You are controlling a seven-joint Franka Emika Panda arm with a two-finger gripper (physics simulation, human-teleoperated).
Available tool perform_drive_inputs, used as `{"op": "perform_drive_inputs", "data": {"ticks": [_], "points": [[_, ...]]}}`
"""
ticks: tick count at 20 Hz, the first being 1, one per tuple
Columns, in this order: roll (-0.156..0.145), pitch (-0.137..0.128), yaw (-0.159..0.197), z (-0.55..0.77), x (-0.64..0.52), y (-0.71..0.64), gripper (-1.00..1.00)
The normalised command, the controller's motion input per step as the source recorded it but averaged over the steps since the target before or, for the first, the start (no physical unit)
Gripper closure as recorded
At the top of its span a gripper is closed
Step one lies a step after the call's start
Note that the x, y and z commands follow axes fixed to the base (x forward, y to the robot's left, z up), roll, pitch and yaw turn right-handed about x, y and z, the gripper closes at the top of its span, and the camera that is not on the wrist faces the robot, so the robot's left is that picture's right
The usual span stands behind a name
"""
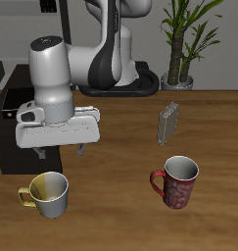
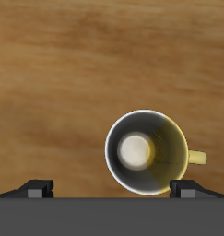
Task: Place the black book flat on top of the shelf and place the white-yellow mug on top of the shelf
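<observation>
Your end effector (image 1: 73,149) hangs released and empty above the white-yellow mug (image 1: 49,194), which stands upright on the tabletop (image 1: 120,211) near the front edge. Judge it rigid, light and glossy: pinch its rim wall opposite the handle. The shelf (image 1: 7,127) sits just behind; bare wood surrounds the mug.

text: none legible | labels, brands: none | numbers, signs: none | red mug (image 1: 176,182) — carries a pattern only, no letters | grey ribbed block (image 1: 168,123) — plain ribs, nothing printed that can be read
</observation>
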Motion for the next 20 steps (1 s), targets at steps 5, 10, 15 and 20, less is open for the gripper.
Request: {"op": "perform_drive_inputs", "data": {"ticks": [5,10,15,20], "points": [[0.001,0.045,0.040,-0.28,0.15,0.09,-1.00],[0.009,0.063,0.027,-0.34,0.15,0.16,-1.00],[0.024,0.050,0.024,-0.33,0.09,0.21,-1.00],[0.007,0.058,-0.007,-0.42,0.06,0.06,1.00]]}}
